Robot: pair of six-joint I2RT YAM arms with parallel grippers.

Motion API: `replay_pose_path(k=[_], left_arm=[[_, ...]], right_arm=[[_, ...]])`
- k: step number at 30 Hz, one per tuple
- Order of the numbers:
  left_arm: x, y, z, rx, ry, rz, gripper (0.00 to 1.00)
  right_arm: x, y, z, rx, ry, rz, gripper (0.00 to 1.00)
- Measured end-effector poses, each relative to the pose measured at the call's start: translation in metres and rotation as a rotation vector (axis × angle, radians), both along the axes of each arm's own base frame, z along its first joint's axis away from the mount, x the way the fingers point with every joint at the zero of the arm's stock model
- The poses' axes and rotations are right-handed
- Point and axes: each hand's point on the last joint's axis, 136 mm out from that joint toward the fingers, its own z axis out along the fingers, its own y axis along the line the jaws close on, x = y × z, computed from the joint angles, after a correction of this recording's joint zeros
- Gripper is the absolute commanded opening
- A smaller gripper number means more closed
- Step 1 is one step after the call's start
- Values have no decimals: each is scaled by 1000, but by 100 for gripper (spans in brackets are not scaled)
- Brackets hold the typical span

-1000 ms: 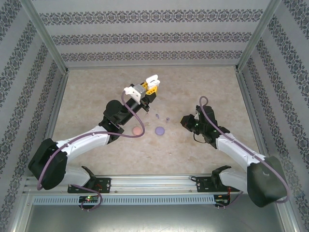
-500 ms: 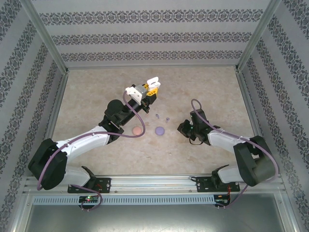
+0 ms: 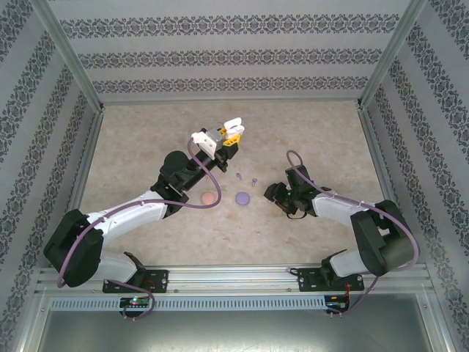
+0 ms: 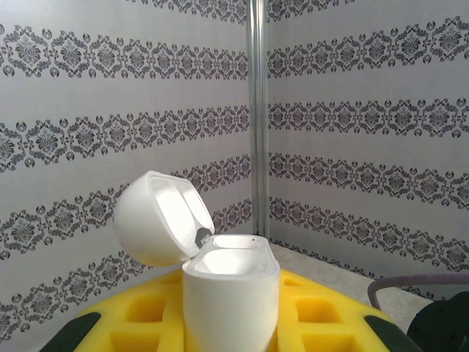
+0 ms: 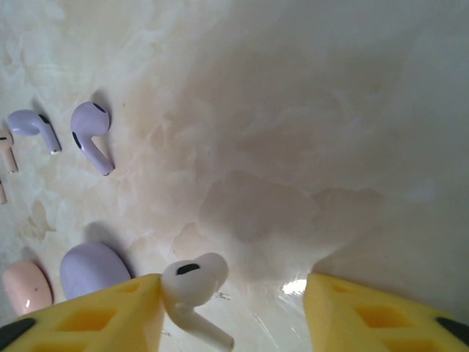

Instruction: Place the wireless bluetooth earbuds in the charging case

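Observation:
My left gripper [image 3: 229, 136] is raised above the table's middle, shut on a white charging case [image 3: 233, 123]. In the left wrist view the case [image 4: 231, 293] stands upright between the yellow fingers [image 4: 139, 319] with its lid [image 4: 157, 218] flipped open. My right gripper [image 3: 272, 192] hangs low over the table, open. A white earbud [image 5: 192, 282] lies against its left finger [image 5: 95, 315], far from the other finger [image 5: 381, 308]. Two purple earbuds [image 5: 91, 132] [image 5: 33, 125] and a pinkish earbud [image 5: 7, 150] lie on the table beyond.
A shut purple case [image 3: 242, 197] and a pink case [image 3: 208, 199] lie on the marbled table [image 3: 146, 147] between the arms. The right wrist view has the purple case [image 5: 91, 270] just left of my right gripper. Patterned walls enclose three sides.
My right arm swung left and lower toward the purple case, and its jaws went from shut to open. The left arm and the white case stayed put.

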Motion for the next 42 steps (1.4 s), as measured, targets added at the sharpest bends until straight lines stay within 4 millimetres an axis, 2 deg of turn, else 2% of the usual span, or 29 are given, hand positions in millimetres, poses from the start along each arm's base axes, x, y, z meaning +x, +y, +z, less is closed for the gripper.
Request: replay_pose_path(k=[6,30,37,42], left_arm=[[0,0,0,-4,5,-4,0],[0,-2,-3,3,11,-12,0],[1,-4,2,1,7,-16,0],[1,-5,2,4,9,-22,0]], right_arm=[[-1,-8,-2,-80,20,31,59],[-5,-1,-17,-483,190,335,63],[-6,1,-17,-476,204,353,65],[-7,6,-11,-401,179,352,67]])
